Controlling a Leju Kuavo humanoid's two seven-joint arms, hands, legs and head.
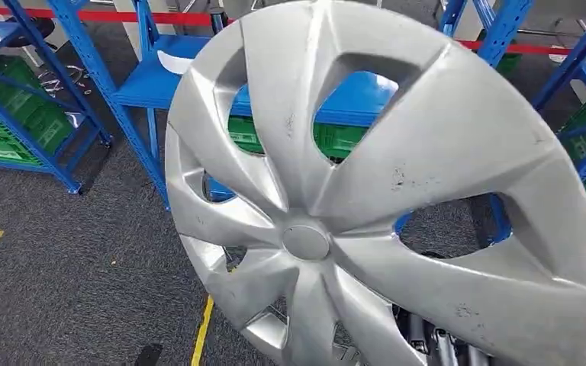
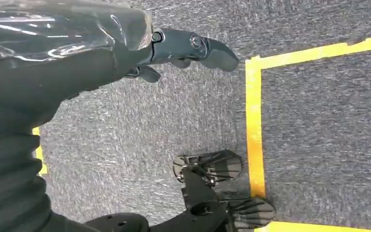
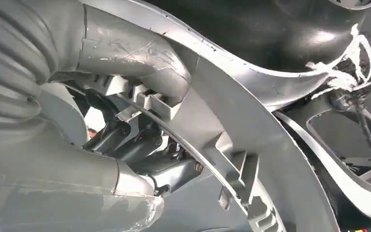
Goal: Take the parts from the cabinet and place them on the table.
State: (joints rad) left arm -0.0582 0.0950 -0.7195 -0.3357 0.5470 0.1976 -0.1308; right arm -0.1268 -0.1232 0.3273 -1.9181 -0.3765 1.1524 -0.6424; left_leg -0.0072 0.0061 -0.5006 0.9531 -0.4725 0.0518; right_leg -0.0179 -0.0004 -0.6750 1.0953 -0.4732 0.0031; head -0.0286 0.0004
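Silver wheel cover (image 1: 385, 198) fills most of the head view, face toward the camera, tilted, scuffed with small dark marks on the spokes. It sits up off the floor, carried at its lower right edge.

Right robot hand (image 3: 125, 116): seen from the wrist camera, thick grey thumb lies over the rim of the wheel cover (image 3: 251, 145) and the darker fingers (image 3: 140, 150) sit behind it on the ribbed back side, so the rim is pinched between them. White torn tape or string hangs off the back of the cover beyond the hand. In the head view, dark and metal parts show below the cover's lower edge.

Left robot hand (image 2: 183, 50): hangs over the grey carpet (image 2: 164, 121), holding nothing. One dark finger points straight out; how far the rest are curled, cannot tell.

Yellow floor tape (image 2: 253, 125) runs on the carpet beyond the left robot hand.

Behind the wheel cover: blue shelving (image 1: 133, 84) with green crates (image 1: 8, 126) on low levels, a red belt stretched above the floor farther back.
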